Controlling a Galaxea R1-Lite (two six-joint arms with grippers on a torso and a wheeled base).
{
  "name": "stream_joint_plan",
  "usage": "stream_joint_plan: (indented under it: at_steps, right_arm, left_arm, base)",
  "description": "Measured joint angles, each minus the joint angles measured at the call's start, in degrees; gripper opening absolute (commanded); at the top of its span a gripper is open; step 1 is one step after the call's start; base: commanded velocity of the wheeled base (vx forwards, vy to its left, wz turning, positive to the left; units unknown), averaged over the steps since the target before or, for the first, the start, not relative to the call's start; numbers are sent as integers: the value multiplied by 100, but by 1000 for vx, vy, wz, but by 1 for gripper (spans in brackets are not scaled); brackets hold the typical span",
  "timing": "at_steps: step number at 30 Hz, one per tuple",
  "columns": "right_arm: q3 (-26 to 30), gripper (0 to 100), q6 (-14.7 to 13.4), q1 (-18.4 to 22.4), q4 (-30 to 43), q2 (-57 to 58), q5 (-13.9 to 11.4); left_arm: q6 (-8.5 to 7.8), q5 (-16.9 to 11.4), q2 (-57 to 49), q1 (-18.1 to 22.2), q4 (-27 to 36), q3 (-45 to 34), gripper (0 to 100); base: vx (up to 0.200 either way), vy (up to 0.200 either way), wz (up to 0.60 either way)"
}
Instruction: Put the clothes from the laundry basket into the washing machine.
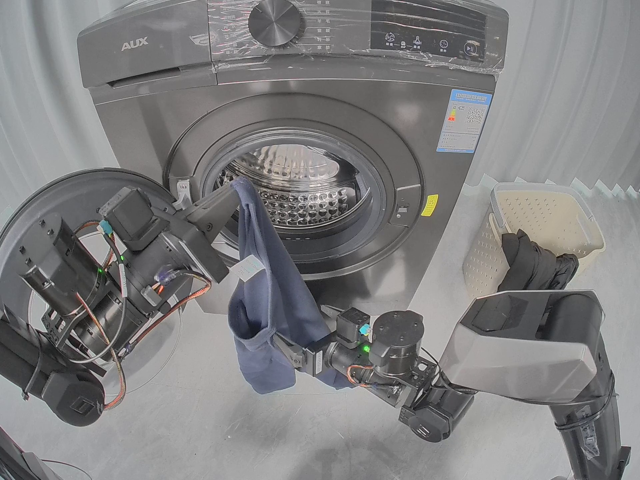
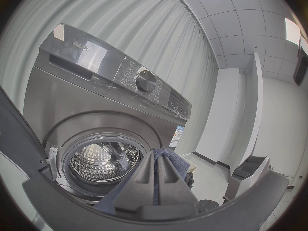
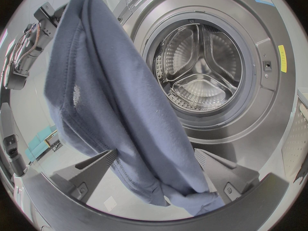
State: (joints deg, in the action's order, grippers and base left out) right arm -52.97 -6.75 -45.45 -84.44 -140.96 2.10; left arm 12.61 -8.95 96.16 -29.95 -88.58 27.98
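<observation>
A blue garment (image 1: pixel 270 288) hangs in front of the washing machine's (image 1: pixel 293 95) open drum (image 1: pixel 300 188). My left gripper (image 1: pixel 230 198) is shut on its top edge, close to the left rim of the drum mouth; in the left wrist view the fingers (image 2: pixel 144 180) pinch the blue cloth (image 2: pixel 171 161). My right gripper (image 1: pixel 285 349) is low in front of the machine, open, with the garment's lower part (image 3: pixel 128 113) draped between its spread fingers (image 3: pixel 96 164). The cream laundry basket (image 1: pixel 567 211) stands at the right, a dark garment (image 1: pixel 533 261) hanging over its front rim.
The machine's round door (image 1: pixel 73 191) is swung open to the left, behind my left arm. The drum (image 3: pixel 199 68) looks bare inside. Grey floor lies in front of the machine, with curtains behind it.
</observation>
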Motion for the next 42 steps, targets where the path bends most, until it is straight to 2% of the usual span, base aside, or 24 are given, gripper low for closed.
stream_joint_plan:
  at_steps: [7,15,20,26,32,36,42]
  right_arm:
    - [-745,100,5,146,187,-325,239]
    - [-1084,100,-2,154,167,-546,233]
    - [-944,100,-33,59,110,-607,228]
    - [-328,100,-96,-30,-57,-527,200]
    - [294,100,-116,-240,-185,-284,30]
    - [335,100,-112,-271,-202,-193,1]
    - [101,100,-77,-221,-163,-188,24]
  left_arm:
    - [-5,0,-54,-50,0,-15,0]
    - [0,0,-117,-111,1,-22,0]
    - [12,0,-132,-87,0,-22,0]
    - [44,0,-129,-44,0,-22,0]
    - [52,-2,-110,2,0,-23,0]
    - [55,-2,-112,13,0,-28,0]
    - [61,-2,-129,11,0,-28,0]
  base:
    - [0,0,0]
    - [0,0,0]
    - [0,0,0]
    - [0,0,0]
    - [0,0,0]
    - [0,0,0]
    - [0,0,0]
